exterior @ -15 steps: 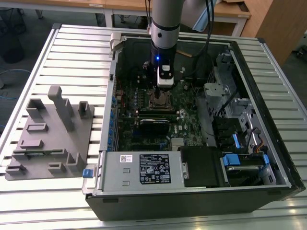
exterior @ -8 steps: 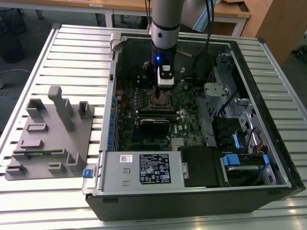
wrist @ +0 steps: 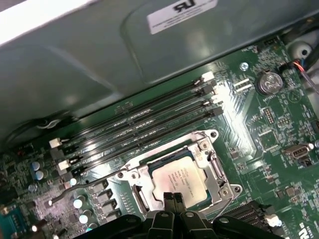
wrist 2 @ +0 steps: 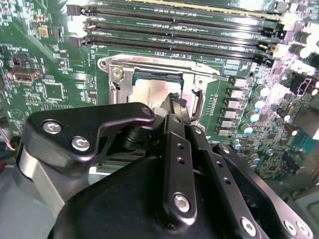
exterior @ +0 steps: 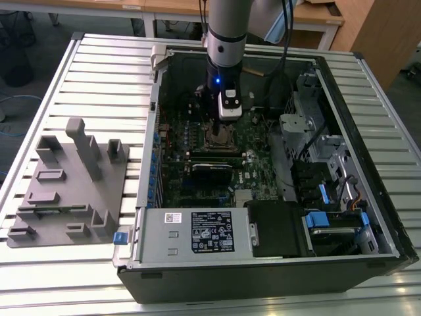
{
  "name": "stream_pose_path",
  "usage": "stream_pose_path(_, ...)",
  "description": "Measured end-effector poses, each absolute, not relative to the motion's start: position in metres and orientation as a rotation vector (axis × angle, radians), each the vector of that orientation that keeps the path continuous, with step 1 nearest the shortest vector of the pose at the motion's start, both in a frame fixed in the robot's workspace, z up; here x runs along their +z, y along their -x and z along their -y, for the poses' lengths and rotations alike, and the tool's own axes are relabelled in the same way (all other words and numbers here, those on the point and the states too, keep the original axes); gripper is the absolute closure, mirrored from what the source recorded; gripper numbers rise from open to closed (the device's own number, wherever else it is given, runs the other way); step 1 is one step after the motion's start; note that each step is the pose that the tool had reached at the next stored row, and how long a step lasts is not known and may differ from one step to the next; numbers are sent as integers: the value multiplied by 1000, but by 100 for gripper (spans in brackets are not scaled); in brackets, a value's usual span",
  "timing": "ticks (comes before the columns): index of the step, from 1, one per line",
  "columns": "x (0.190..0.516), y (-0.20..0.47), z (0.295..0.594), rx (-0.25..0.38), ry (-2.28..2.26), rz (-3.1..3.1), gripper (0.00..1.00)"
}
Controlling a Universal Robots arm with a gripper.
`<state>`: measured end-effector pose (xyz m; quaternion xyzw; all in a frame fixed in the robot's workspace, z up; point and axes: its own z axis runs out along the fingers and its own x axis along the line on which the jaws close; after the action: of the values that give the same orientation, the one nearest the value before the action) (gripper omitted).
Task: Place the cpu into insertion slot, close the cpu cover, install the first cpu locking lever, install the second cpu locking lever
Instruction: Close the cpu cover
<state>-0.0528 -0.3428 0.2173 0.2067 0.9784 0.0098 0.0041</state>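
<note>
Pincer (wrist: pixel 174 199) poised right at the edge of the cpu (wrist: pixel 178 178), which lies flat in the insertion slot (wrist: pixel 142 195), the cpu cover (wrist: pixel 212 172) framing it. Chip's near edge is tucked behind the tips. In the second wrist view the black pincer body hides half the slot. Tips pressed together, holding nothing. Touching the chip? Can't tell. Green motherboard (exterior: pixel 260 168) all around.

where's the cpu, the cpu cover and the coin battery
cpu (wrist: pixel 180 180), first wrist view, middle of its silver face
cpu cover (wrist: pixel 214 169), first wrist view, side bar of its frame
coin battery (wrist: pixel 269 82), first wrist view, its round top
</note>
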Motion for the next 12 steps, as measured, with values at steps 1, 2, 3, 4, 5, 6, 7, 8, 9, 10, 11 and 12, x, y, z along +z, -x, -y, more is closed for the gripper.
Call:
stream_pose_path(1,217,53,343,31,-629,-3070,90)
stream_pose_path(2,217,53,343,31,-609,-3074,90)
stream_pose_path(3,217,53,343,31,-592,-3077,90)
stream_pose_path(4,217,53,343,31,-580,-3080,90)
stream_pose_path(5,217,53,343,31,-578,-3080,90)
stream_pose_path(6,217,53,343,31,-578,-3080,90)
stream_pose_path(7,217,53,343,31,-578,-3080,90)
stream_pose_path(8,217,53,343,31,-578,-3080,90)
stream_pose_path(9,217,53,343,31,-578,-3080,90)
stream_pose_path(10,217,53,343,31,-578,-3080,90)
stream_pose_path(11,217,53,343,31,-578,-3080,90)
stream_pose_path(12,217,53,343,31,-578,-3080,90)
